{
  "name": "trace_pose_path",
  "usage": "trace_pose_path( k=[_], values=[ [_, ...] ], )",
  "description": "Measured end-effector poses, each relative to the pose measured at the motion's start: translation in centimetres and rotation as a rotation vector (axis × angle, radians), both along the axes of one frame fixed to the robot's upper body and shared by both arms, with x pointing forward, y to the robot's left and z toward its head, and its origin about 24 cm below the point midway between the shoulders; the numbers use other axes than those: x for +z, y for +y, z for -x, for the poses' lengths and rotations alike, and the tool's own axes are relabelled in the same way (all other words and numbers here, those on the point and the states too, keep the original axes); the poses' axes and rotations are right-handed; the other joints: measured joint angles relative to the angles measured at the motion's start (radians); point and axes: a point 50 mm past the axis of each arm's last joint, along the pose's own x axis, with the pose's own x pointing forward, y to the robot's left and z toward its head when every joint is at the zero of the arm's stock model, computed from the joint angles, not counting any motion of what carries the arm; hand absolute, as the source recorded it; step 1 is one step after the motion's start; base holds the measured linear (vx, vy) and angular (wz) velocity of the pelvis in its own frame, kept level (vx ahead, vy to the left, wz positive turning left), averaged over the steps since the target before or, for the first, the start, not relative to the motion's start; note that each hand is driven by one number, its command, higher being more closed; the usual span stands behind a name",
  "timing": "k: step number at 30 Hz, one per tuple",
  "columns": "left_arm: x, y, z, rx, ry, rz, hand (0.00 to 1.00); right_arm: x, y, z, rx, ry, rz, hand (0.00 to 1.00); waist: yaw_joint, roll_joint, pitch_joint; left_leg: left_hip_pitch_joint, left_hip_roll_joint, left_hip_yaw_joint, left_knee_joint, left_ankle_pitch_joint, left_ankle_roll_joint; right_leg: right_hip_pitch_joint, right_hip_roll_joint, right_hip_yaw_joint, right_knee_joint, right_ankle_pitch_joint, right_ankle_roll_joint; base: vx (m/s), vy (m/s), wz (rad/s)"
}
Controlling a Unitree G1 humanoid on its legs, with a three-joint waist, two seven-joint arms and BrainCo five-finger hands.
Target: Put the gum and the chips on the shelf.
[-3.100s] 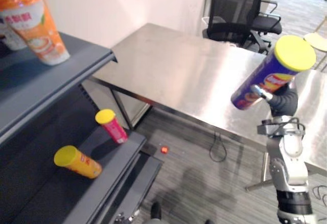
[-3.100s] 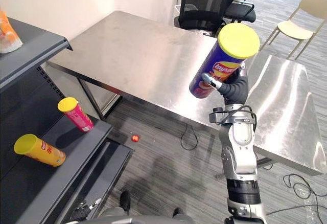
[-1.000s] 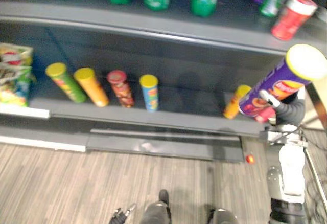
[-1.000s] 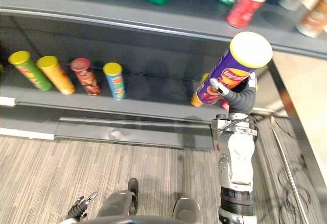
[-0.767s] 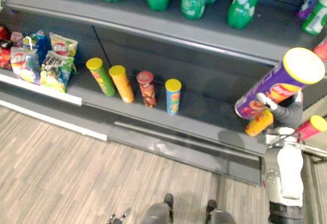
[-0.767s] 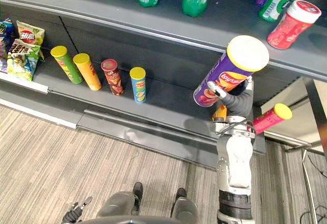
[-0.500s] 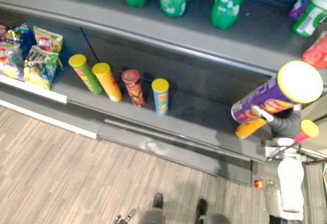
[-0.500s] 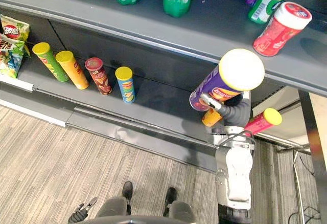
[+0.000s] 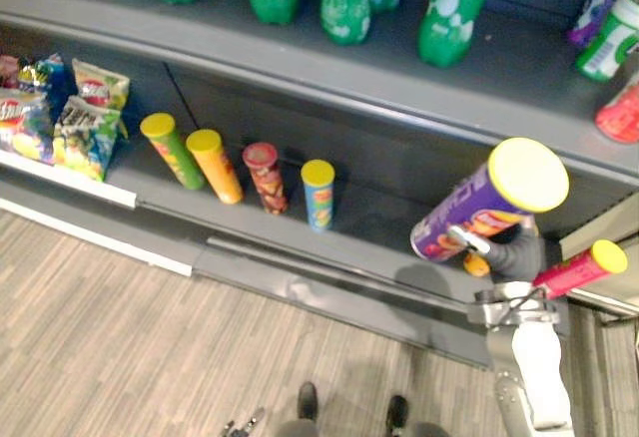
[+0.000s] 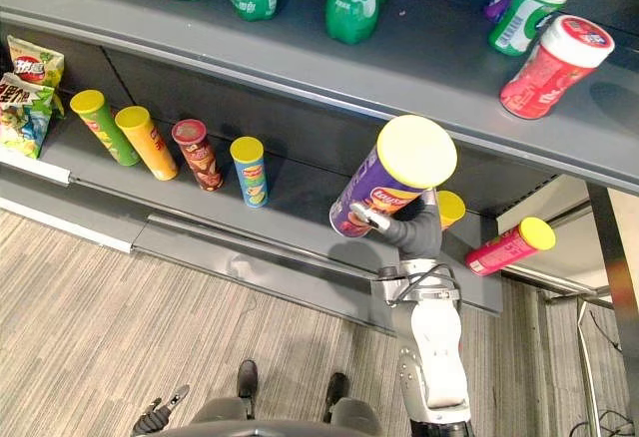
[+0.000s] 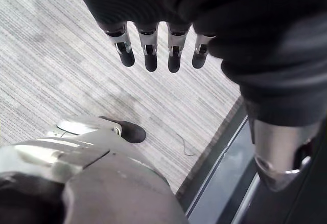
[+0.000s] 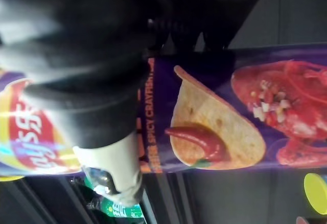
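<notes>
Right eye view: right robot hand [image 10: 407, 229] grips 1 chips can [image 10: 391, 180] (6 cans [image 10: 248, 171] shelved).

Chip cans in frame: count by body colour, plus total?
green can: 1
orange cans: 2, one partly hidden behind the right hand
red can: 1
blue can: 1
purple can: 1, held in the right hand
pink can: 1, standing upright
Total: 7
</notes>
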Motion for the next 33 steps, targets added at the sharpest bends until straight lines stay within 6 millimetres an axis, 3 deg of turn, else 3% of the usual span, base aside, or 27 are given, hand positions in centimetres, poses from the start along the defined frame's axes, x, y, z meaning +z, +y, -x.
trace_pose_path(
  k=[6, 13, 19, 27, 29, 33],
  values=[
    [-0.2, 0.0, 0.5, -0.018, 0.031, -0.003, 0.00, -0.1, 1.0, 0.1, 0.049, 0.006, 0.013, 1.00, -0.015, 0.001, -0.034, 0.013, 0.002, 0.023, 0.000, -0.002, -0.003, 0.001, 0.002, 0.021, -0.001, 0.001, 0.000, 0.00, 0.002, -0.11],
    [-0.3, -0.1, 0.5, -0.052, 0.049, -0.008, 0.00, -0.9, 5.6, 1.1, 0.316, 0.033, 0.003, 1.00, -0.015, 0.001, -0.037, 0.014, 0.009, 0.024, -0.001, -0.002, -0.009, 0.000, 0.008, 0.024, -0.001, 0.008, -0.004, -0.04, -0.004, -0.02],
    [-0.3, 0.1, 0.4, -0.077, 0.064, -0.032, 0.00, -3.8, 9.1, 0.5, 0.492, 0.167, 0.077, 1.00, -0.008, 0.001, -0.050, 0.008, 0.011, 0.019, 0.000, 0.003, -0.008, -0.001, 0.010, 0.017, -0.001, 0.008, -0.005, 0.00, -0.001, 0.03],
    [-0.2, -0.2, -0.8, -0.081, 0.042, -0.044, 0.00, -4.9, 9.9, -2.6, 0.391, 0.190, 0.279, 1.00, 0.026, 0.018, -0.036, -0.038, 0.010, -0.029, 0.000, 0.031, -0.005, -0.024, 0.011, -0.025, -0.001, 0.011, -0.008, 0.00, -0.006, 0.16],
    [-0.2, -0.5, -1.2, -0.078, 0.033, -0.042, 0.00, -4.6, 9.6, -3.6, 0.335, 0.177, 0.307, 1.00, 0.041, 0.031, -0.017, -0.043, 0.010, -0.036, 0.000, 0.031, -0.006, -0.026, 0.011, -0.031, 0.002, 0.011, -0.008, -0.03, 0.002, 0.11],
    [0.1, -1.3, -3.5, -0.103, -0.021, -0.047, 0.00, -2.1, 8.0, -6.7, 0.141, 0.089, 0.372, 1.00, 0.065, 0.069, 0.058, -0.099, 0.011, -0.051, 0.006, 0.051, -0.012, -0.079, 0.010, -0.046, 0.016, 0.022, -0.015, -0.07, 0.011, 0.10]
  ],
)
